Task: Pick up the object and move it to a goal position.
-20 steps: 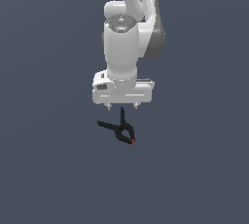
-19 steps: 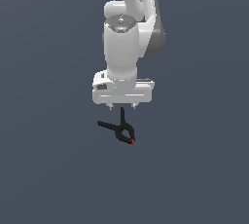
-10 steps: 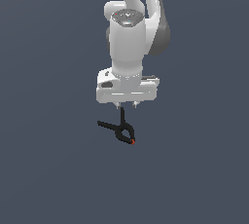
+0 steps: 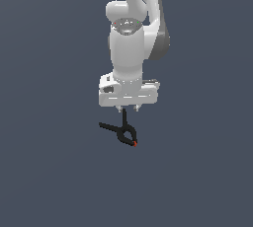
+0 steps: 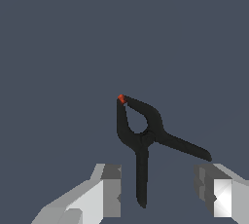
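I'm on the approach: my gripper point(image 5: 158, 191), fingers spread wide, hovers over the clamp point(image 5: 143, 133) lying flat below, one handle between them, so next I descend and close.

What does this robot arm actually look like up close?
The arm is smooth, rounded and glossy white, with a grey patch at one joint. It ends in a boxy white gripper with two short, blocky, pale grey fingers. No cables are visible.
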`<state>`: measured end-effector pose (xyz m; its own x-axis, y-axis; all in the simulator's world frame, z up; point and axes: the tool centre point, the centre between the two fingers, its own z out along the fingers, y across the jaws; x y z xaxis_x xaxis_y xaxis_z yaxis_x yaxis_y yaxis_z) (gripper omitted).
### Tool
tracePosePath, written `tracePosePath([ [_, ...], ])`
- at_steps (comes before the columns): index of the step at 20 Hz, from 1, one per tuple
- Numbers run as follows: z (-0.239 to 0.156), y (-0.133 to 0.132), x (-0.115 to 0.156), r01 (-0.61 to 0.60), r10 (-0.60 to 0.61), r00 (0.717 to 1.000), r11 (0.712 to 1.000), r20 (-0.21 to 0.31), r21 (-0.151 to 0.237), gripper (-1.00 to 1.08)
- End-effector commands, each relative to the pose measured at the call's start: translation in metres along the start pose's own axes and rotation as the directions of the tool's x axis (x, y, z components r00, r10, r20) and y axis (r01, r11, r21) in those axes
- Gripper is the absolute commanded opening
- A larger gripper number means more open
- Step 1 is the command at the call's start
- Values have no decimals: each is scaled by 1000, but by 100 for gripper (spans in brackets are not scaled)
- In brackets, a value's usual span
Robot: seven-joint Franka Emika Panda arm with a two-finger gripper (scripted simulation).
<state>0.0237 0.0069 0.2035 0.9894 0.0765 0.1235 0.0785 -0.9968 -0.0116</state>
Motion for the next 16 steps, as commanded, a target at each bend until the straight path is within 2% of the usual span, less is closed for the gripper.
tracePosePath([
  [1,9,0,-4,1,-1,1000,1000,-8,9,28],
  [16,84,4,-52,0,7,995,998,-99,68,28],
])
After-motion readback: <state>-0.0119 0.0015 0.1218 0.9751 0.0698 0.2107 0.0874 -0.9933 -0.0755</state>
